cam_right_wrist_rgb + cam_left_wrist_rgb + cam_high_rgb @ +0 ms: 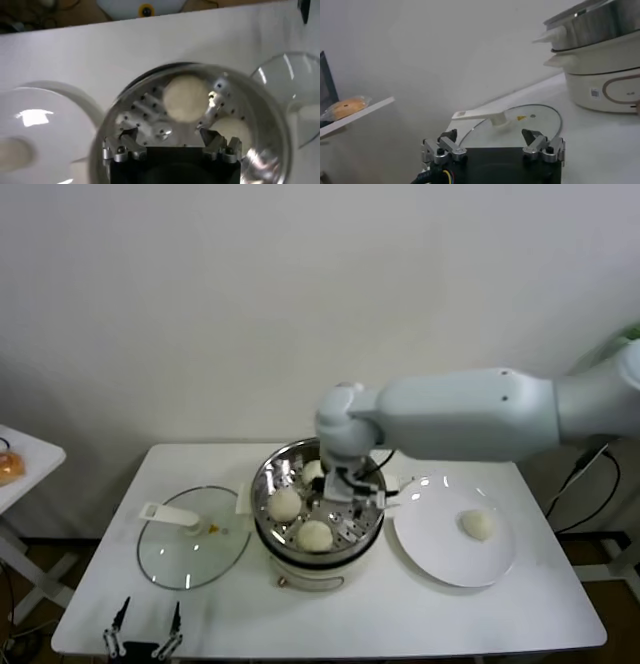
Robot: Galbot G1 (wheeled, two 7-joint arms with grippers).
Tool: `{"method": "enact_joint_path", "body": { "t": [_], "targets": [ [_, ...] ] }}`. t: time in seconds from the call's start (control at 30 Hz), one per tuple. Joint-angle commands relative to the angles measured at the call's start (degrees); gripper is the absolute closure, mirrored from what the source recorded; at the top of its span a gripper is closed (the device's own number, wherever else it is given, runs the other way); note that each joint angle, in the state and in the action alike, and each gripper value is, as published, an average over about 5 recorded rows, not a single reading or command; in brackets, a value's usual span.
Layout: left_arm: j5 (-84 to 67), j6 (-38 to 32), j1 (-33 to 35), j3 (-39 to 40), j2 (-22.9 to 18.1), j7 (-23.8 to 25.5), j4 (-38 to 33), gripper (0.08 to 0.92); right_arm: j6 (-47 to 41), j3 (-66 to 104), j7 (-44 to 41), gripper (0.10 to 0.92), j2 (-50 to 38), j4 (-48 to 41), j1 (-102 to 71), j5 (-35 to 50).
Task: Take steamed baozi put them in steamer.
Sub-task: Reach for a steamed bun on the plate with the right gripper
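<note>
The steamer is a shiny steel pot with a perforated floor, standing mid-table on a cream cooker base. Three steamed baozi lie in it: one at the left, one at the front, and one at the back half hidden by the arm. Another baozi rests on the white plate to the right. My right gripper hangs open just above the steamer floor, nothing between its fingers; two baozi lie beyond it. My left gripper is parked open, low at the table's front left.
A flat glass lid with a white handle lies left of the steamer. A small side table at far left carries a wrapped bun. The wall stands close behind the table.
</note>
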Motion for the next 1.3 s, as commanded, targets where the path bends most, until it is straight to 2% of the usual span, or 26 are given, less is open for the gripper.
{"method": "enact_joint_path", "body": {
  "t": [0.03, 0.2, 0.5, 1.03, 1.3],
  "targets": [
    [0.43, -0.10, 0.06, 0.24, 0.20, -0.02, 0.27, 0.177, -14.09, -12.75, -3.89, 0.203, -13.79, -5.07, 10.33, 23.08],
    [0.38, -0.07, -0.02, 0.32, 0.18, 0.02, 0.40, 0.177, -17.61, -13.27, -3.51, 0.203, -20.37, -9.03, 5.57, 22.06],
    [0.23, -0.24, -0.47, 0.30, 0.01, 0.12, 1.33, 0.177, -17.93, -2.67, -2.43, 0.203, -27.49, -16.86, -10.29, 7.27],
    [1.01, -0.19, 0.36, 0.10, -0.12, 0.14, 1.38, 0.177, -19.19, 15.72, -0.47, 0.203, -27.84, -26.96, -32.41, -2.86],
    [1.29, -0.26, 0.74, 0.04, -0.05, 0.08, 1.22, 0.177, -18.51, 20.15, 0.26, 0.203, -26.49, -29.82, -36.69, -5.07]
  ]
}}
